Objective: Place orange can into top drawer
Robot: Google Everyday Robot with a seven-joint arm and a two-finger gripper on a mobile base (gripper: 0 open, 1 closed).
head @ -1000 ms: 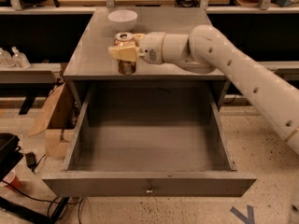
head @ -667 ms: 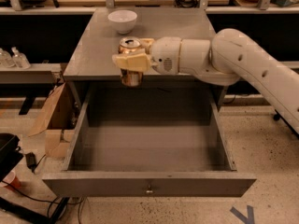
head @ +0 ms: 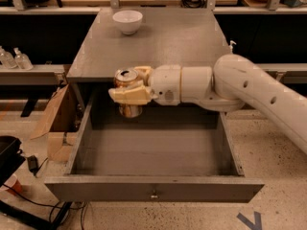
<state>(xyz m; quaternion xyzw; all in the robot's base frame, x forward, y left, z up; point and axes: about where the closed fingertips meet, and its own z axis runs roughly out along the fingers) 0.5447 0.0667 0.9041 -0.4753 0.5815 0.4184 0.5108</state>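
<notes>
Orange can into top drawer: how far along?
Done: top drawer is pulled open; the gripper has its fingers shut on the orange can. In hand: can held in the air over the drawer's rear left. Left: lower it in, release, withdraw.

Cream-fingered claw [head: 126, 83] above the top drawer [head: 105, 189] caps a white, rounded arm [head: 249, 87].

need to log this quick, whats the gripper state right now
Gripper: closed on the orange can, above the back left part of the open top drawer.
</notes>
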